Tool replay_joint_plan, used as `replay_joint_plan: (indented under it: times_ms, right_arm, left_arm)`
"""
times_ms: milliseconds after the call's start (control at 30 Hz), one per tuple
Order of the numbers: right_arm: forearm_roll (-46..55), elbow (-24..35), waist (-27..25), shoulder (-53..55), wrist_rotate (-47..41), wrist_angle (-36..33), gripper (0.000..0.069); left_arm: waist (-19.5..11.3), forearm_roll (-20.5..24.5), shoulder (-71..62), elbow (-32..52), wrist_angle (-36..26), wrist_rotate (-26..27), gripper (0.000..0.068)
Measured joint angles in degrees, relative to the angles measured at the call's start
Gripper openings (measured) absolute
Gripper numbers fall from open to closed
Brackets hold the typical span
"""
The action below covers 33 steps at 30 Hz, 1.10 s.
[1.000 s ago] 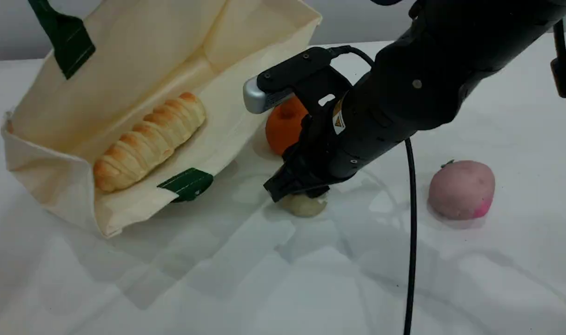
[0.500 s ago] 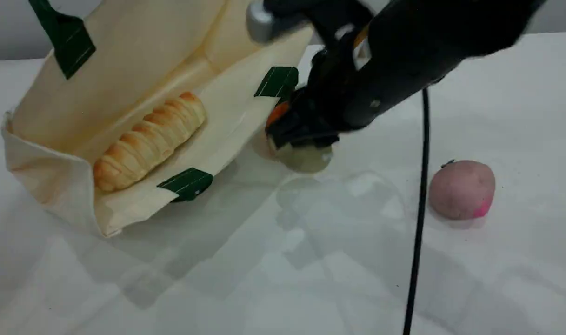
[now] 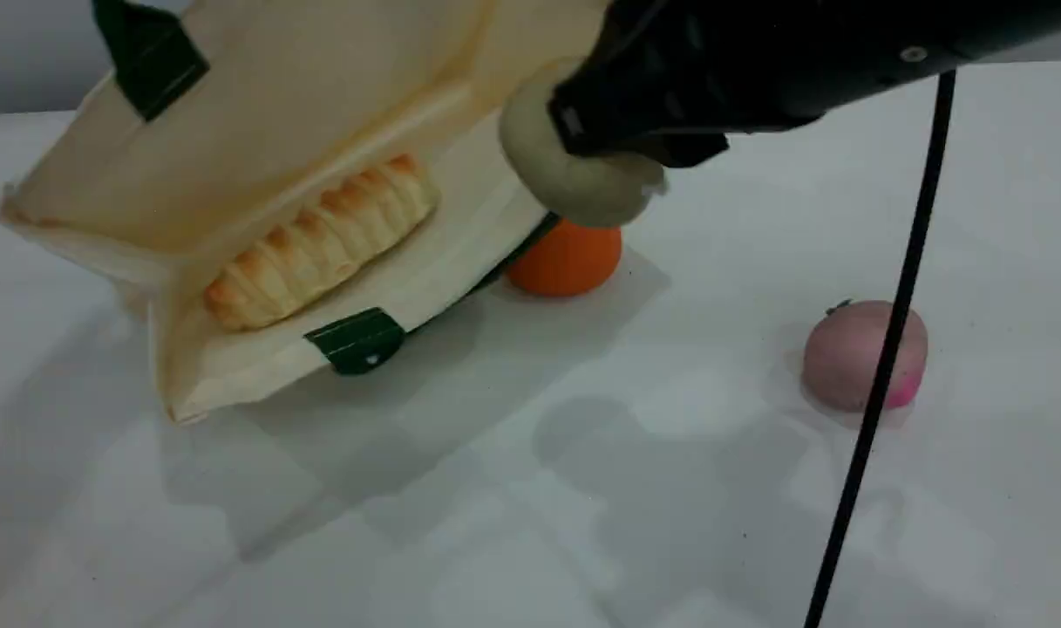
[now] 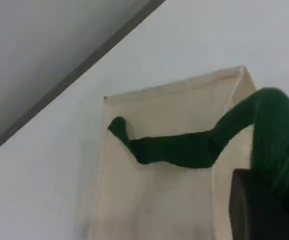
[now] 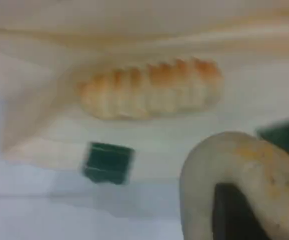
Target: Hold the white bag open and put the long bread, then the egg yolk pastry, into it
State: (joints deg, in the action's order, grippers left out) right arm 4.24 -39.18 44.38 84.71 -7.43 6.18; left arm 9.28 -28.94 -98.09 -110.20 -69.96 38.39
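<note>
The egg yolk pastry point(image 3: 574, 187), a dull beige ball, is hanging clamped in the right gripper point(image 3: 622, 139) above the white bag's point(image 3: 260, 131) right rim; the arm is reaching leftward.

The right pincer point(image 3: 582, 148) has lifted the egg yolk pastry point(image 3: 574, 187) off the table to the white bag point(image 3: 260, 113) mouth.
</note>
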Motion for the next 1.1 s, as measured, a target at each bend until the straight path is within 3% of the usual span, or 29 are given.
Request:
replay_joint_plan:
  times_ms: [200,400,633,867,1100]
  right_arm:
    - [0.0,0.0,4.1,-0.2,0.0,2.6,0.0191]
    - [0.0,-0.1,4.3,-0.1,0.0,8.0,0.0191]
    - [0.0,-0.5,4.2,3.5,0.3,15.1,0.0191]
    - [0.0,-7.0,4.1,12.7,2.4,16.6,0.0191]
    - [-0.2,-15.0,-0.3,22.1,6.2,13.6,0.019]
  left_arm:
    - [1.2,-1.2,0.0,0.0,0.1,0.4,0.0081]
    - [4.2,-1.0,0.0,0.0,0.0,0.2,0.0081]
    - [4.6,-1.2,0.0,0.0,0.0,-1.4,0.0081]
    - [4.6,-1.3,0.0,0.0,0.0,-3.3,0.0081]
    - [4.6,-1.5,0.0,0.0,0.0,-3.3,0.0081]
